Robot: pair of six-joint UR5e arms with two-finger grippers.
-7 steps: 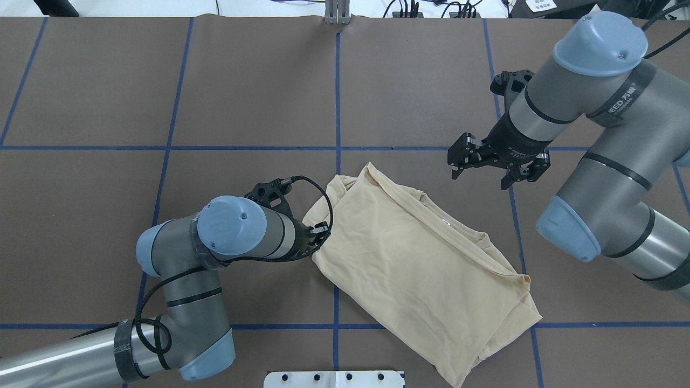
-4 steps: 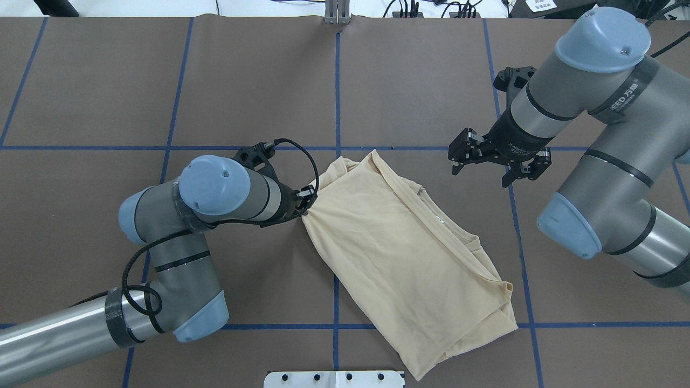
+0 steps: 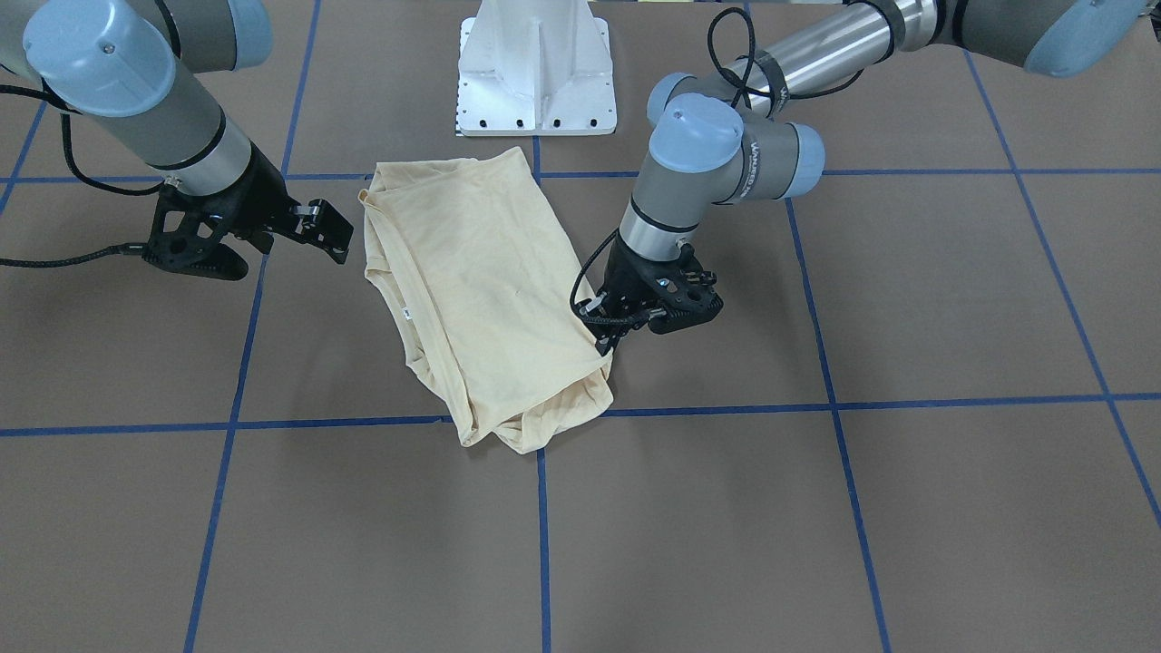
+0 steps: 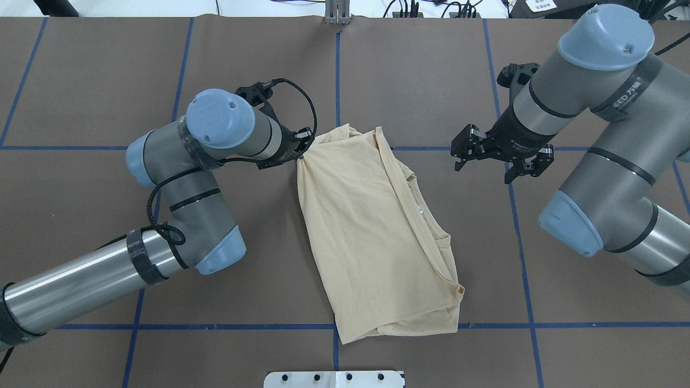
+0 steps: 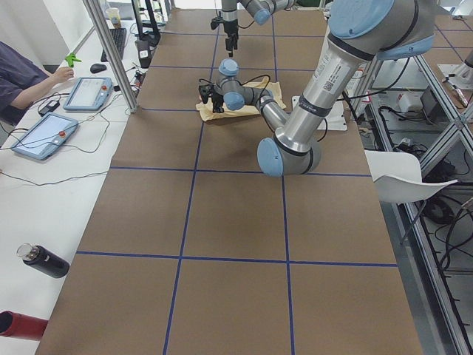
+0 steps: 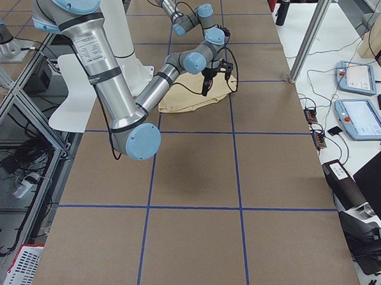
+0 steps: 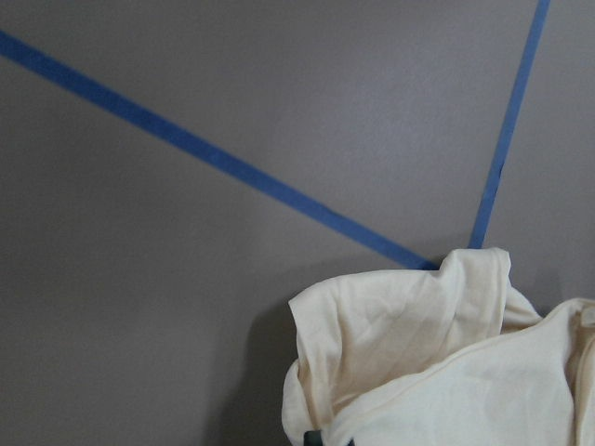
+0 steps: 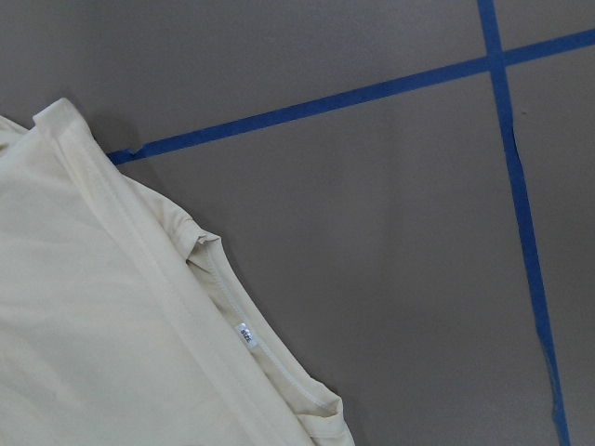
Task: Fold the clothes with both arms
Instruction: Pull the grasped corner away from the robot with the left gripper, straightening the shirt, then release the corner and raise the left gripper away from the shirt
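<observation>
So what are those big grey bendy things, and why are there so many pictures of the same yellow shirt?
Those are two robot arms. Each ends in a black pincher called an end effector. The pictures all show one moment from different cameras: one above, one facing the robot, one at each end of the table, and one small camera on each wrist. On the brown table with blue tape lines lies one pale yellow shirt, folded over. The left end effector is pinching the shirt's far corner. The right end effector is open, holds nothing, and hangs beside the shirt without touching it.
</observation>
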